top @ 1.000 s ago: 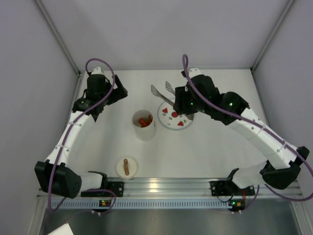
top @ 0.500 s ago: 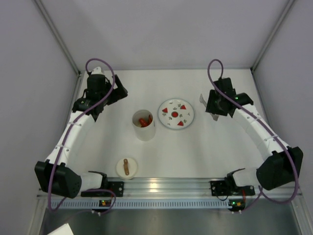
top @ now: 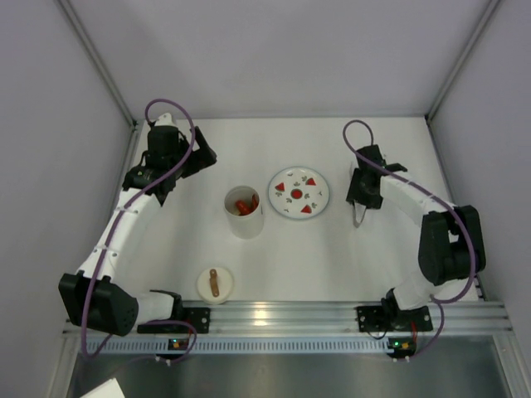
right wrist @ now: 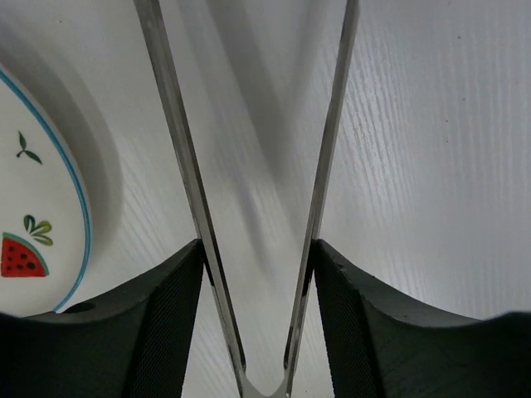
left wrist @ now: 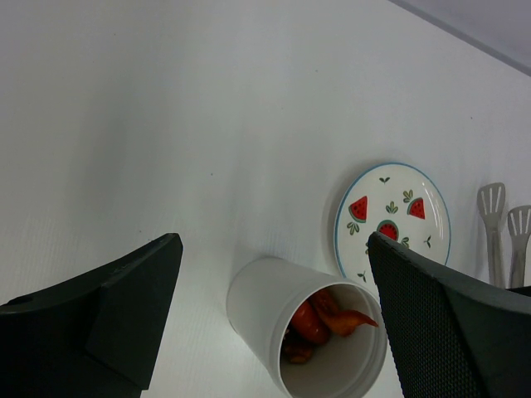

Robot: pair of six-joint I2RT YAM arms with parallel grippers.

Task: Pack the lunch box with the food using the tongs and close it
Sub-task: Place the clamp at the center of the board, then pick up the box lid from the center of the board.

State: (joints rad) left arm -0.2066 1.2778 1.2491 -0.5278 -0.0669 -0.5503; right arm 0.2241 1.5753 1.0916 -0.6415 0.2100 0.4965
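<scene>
The white lunch box [top: 244, 214] stands open left of the plate, with orange and red food [top: 246, 204] inside; the left wrist view shows the lunch box [left wrist: 278, 319] and its food [left wrist: 323, 319] from above. Its lid [top: 215, 283] with the brown strap lies near the front rail. My right gripper [top: 362, 197] is to the right of the plate, shut on the tongs [top: 358, 218]. In the right wrist view my right gripper [right wrist: 259, 249] presses both arms of the tongs [right wrist: 178, 149], low over the table. My left gripper [top: 196, 157] is open and empty at the back left, shown as gripper [left wrist: 272, 249].
A white plate [top: 299, 192] with watermelon marks lies right of the lunch box, seen also as plate [left wrist: 390, 215] and plate [right wrist: 33, 207], just left of the tongs. The tong tips [left wrist: 491, 199] show beyond the plate. Enclosure walls stand on three sides.
My right arm has carried the tongs from over the plate to the table at its right and lowered them. The left arm has not moved.
</scene>
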